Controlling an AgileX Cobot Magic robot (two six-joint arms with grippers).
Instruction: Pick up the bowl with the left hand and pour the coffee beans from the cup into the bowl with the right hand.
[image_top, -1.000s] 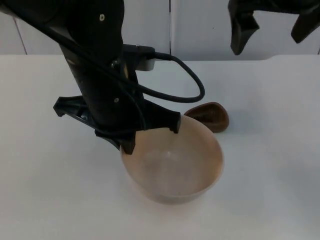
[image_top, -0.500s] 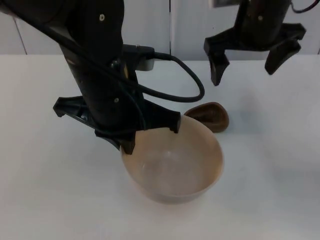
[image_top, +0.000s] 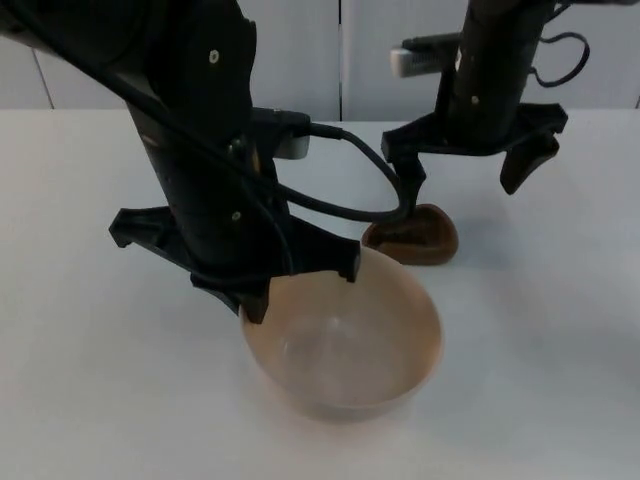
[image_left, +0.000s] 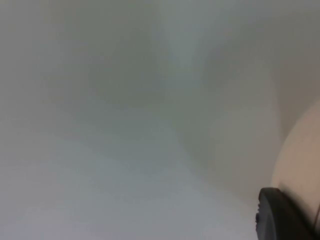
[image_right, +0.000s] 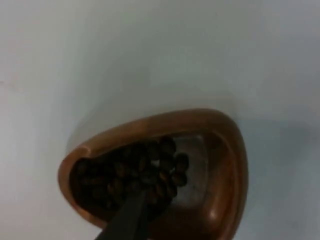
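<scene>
Centrally on the white table (image_top: 90, 380) sits a pale tan bowl (image_top: 345, 350). Just behind it, toward the wall, rests a brown wooden cup (image_top: 415, 236) with dark coffee beans (image_right: 135, 175) inside. The left gripper (image_top: 300, 280) reaches down at the bowl's near-left rim, its fingers clamped on that rim. The right gripper (image_top: 465, 165) hangs above the cup, fingers spread wide apart, one fingertip down near the cup's edge. From the right wrist view, a dark fingertip overlaps the beans.
</scene>
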